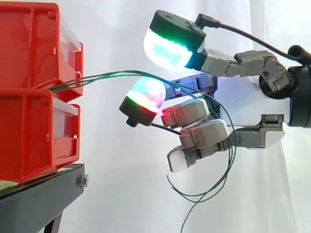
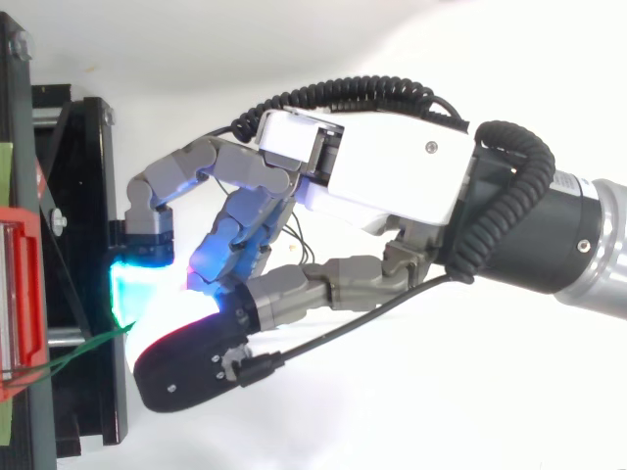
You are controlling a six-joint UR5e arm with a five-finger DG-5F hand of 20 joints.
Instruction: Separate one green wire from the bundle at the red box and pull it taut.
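Observation:
A bundle of thin green wires (image 1: pixel 97 76) comes out of the gap between the two stacked red bins (image 1: pixel 29 43) and arcs rightward to my hand (image 1: pixel 204 133). The hand hangs in the air to the right of the bins, and its lower fingers are curled round the wires. A fingertip (image 1: pixel 145 96) glowing red and green lies just under the strands. Above them a cyan-green pad (image 1: pixel 167 47) stands apart. Past the fingers the wires fall in slack loops (image 1: pixel 206 193). From above, the hand (image 2: pixel 372 176) reaches left toward the bin, with a short piece of green wire (image 2: pixel 93 340) beside the glow.
The red bins rest on a black stand (image 1: pixel 39 194), whose frame (image 2: pixel 83 196) sits below and to the left of the fingertips. A white curtain hangs behind. There is free air below the hand.

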